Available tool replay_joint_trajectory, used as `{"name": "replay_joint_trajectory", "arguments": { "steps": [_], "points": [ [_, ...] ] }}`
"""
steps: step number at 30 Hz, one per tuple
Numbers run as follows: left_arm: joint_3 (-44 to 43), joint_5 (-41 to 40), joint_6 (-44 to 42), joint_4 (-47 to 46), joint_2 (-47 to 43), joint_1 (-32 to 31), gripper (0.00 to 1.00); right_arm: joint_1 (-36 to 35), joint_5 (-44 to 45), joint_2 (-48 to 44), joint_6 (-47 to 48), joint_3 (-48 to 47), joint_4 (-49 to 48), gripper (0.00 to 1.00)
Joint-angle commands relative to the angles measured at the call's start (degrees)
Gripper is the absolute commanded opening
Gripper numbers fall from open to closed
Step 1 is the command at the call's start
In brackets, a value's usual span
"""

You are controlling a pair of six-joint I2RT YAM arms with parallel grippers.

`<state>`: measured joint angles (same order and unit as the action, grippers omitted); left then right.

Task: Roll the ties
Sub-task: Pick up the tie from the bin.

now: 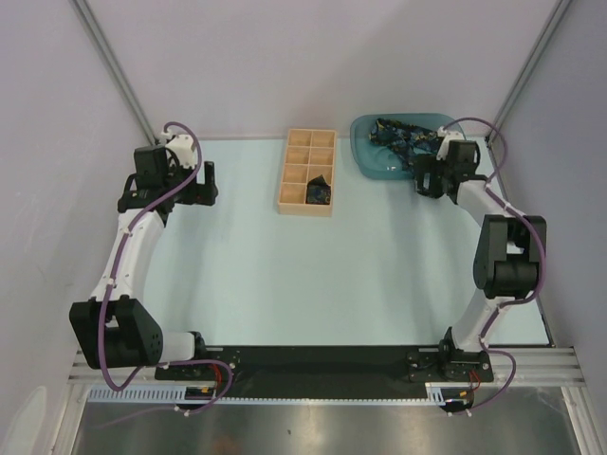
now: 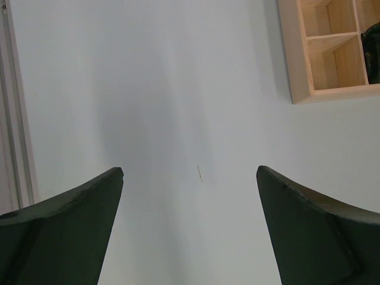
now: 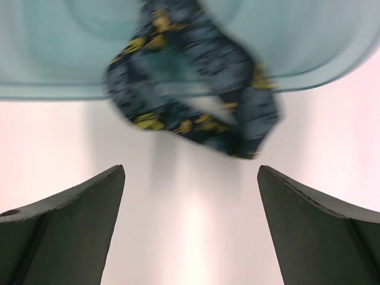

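inside one wooden box (image 1: 298, 156), one rolled tie (image 1: 320, 190); left gripper (image 2: 190, 172), right gripper (image 3: 190, 170) both released.

One dark tie (image 1: 319, 190) was seen in the wooden box (image 1: 299, 209); more ties (image 1: 403, 137) were piled in the blue tray (image 1: 373, 161).

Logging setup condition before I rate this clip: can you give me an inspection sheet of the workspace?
Surface: pale table, one faint mark.
Job's things: ties heaped in teal tray, one loop over its rim; dark roll in wooden box, near right end.
Clutter: nothing seen.
Tools: left tool open over bare table; right tool open, facing the loop, touching nothing.
Cables: purple cables along both arms, apart from the ties.
Surroundings: plain walls, metal frame posts.
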<state>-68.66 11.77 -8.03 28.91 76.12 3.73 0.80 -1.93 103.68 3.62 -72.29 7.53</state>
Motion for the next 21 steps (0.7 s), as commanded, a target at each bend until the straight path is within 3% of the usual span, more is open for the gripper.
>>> {"name": "replay_joint_trajectory", "arguments": {
  "steps": [1, 9, 21],
  "points": [
    [0.11, 2.47, -1.81, 0.10, -0.80, -0.04, 1.00, 4.03, -2.46, -0.32, 6.12, -4.08, 1.35, 1.00],
    [0.02, 3.17, -3.30, 0.19, -0.53, -0.12, 0.99, 3.51, -8.34, 5.91, 10.62, -7.25, -1.64, 1.00],
    [1.51, 3.00, -4.62, 0.45, -1.94, -0.04, 0.99, 0.35, -15.21, 8.38, 9.13, -7.60, -3.75, 1.00]
  ]
}}
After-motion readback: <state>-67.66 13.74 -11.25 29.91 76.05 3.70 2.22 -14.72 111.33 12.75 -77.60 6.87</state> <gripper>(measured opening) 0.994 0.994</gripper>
